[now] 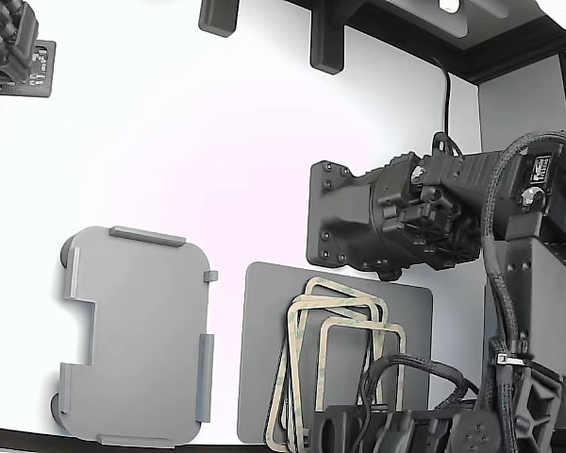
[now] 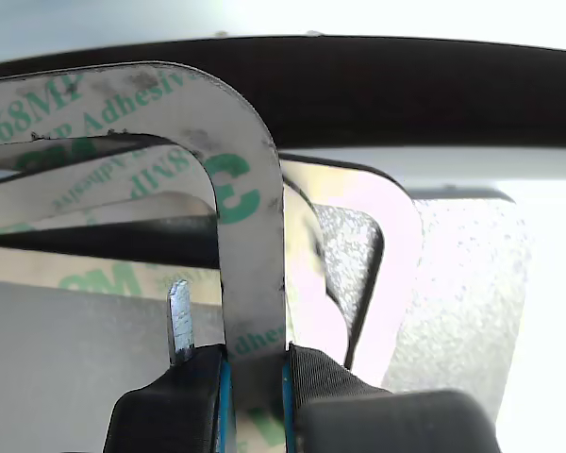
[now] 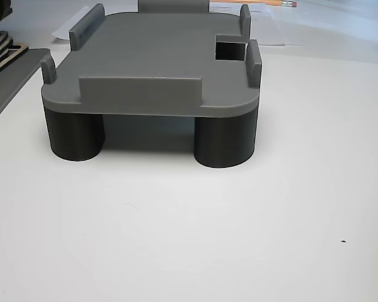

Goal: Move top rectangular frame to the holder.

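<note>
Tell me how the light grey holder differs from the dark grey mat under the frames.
The holder is lighter grey, has raised rim tabs and a stepped notch, and is bare; the mat is darker, flat and carries the stacked frames. The holder stands on dark round legs; the mat lies low. Both are rounded rectangles.

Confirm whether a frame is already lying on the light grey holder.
No. In the exterior view the holder is bare on top, and the frames sit stacked on the darker mat beside it.

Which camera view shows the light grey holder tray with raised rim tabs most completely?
The exterior view: it shows the light grey holder tray whole from above, with its notch. The other view shows it low and close, standing on dark round feet. The wrist view does not show it.
</note>
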Controlling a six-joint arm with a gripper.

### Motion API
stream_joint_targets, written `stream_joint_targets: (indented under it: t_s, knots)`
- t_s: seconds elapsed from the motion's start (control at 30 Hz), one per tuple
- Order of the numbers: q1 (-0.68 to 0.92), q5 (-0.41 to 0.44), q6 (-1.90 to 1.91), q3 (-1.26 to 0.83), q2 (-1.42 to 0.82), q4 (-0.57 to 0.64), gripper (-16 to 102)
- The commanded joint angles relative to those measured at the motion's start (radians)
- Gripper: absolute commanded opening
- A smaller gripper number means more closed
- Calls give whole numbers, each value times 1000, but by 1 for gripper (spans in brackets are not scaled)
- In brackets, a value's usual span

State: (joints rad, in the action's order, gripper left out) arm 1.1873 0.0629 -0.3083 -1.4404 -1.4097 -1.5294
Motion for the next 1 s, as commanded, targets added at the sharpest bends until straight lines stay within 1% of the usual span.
stream_joint_targets:
  t_s: [0.0,0.07,0.27,0.37,0.43,0.47,0.57,0.67,0.7,0.73,0.83,0.97]
  knots:
    - [-40,-11,31,64,-23,-34,-11]
    - [-61,-9,100,81,-41,-52,-11]
    - [-127,29,314,41,-155,-48,-12]
    - [-179,25,390,57,-181,-83,-12]
    - [-225,-5,466,60,-213,-98,-12]
    - [-244,-3,515,57,-230,-100,-12]
    - [-296,38,670,51,-270,-106,-12]
    - [-354,66,914,34,-316,-123,-12]
    - [-370,80,1066,18,-337,-121,-12]
    - [-382,121,1173,0,-359,-117,-12]
    - [-434,175,1365,-28,-390,-124,-11]
    - [-538,156,1637,-77,-422,-124,-11]
